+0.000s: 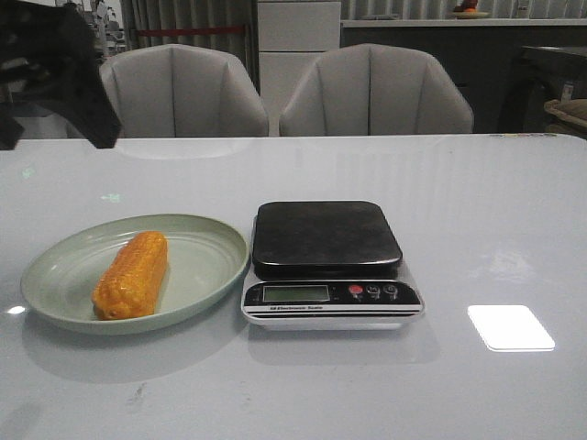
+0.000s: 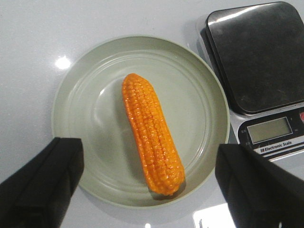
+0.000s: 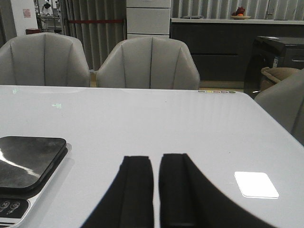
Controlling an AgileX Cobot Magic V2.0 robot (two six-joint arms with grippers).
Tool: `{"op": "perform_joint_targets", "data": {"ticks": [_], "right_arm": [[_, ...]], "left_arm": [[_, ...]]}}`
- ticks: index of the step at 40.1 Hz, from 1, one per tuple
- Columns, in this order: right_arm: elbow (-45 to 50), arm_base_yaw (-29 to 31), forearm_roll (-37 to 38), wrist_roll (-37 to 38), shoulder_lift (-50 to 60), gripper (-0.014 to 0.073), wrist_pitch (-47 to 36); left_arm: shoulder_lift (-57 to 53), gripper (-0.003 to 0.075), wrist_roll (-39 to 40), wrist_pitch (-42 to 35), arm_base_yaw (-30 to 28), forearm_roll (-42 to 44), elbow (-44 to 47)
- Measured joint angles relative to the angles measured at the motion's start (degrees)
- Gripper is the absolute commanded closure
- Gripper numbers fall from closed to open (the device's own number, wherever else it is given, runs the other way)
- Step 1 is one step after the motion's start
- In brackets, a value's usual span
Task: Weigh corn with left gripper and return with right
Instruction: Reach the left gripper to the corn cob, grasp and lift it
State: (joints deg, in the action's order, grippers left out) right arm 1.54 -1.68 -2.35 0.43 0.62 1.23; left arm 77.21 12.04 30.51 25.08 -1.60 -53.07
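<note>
Hovering above corn (image 2: 152,135) on plate (image 2: 204,90), left tool (image 2: 149,190) spread wide; right tool (image 3: 156,190) nearly closed, empty.

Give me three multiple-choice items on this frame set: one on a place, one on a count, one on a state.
1. Where does the corn lie?
A. on the scale platform
B. on the green plate
C. on the bare table

2. How many round buttons sit beside the scale's display?
A. one
B. three
C. five

3. How do the fingers of the left end effector stand?
A. spread wide, holding nothing
B. shut on the corn
C. shut on the plate rim

Key:
1 B: the cob rests inside the plate, left of the scale in the front view.
2 B: one red and two dark buttons show in the front view.
3 A: the left wrist view shows both fingers far apart, either side of the cob, not touching it.
</note>
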Motion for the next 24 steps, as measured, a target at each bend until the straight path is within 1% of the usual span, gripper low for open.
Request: {"op": "perform_joint_targets", "data": {"ticks": [10,19,24], "right_arm": [[0.0,0.0,0.0,0.0,0.0,0.0384,0.0],[0.0,0.0,0.0,0.0,0.0,0.0384,0.0],[0.0,0.0,0.0,0.0,0.0,0.0384,0.0]], "left_arm": [[12.1,0.0102,2.4,0.9,0.8,-0.5,-5.5],[19.3,0.0102,4.1,2.2,0.8,-0.8,-8.5],[22.4,0.0103,4.3,2.5,0.8,-2.4,-9.4]]}}
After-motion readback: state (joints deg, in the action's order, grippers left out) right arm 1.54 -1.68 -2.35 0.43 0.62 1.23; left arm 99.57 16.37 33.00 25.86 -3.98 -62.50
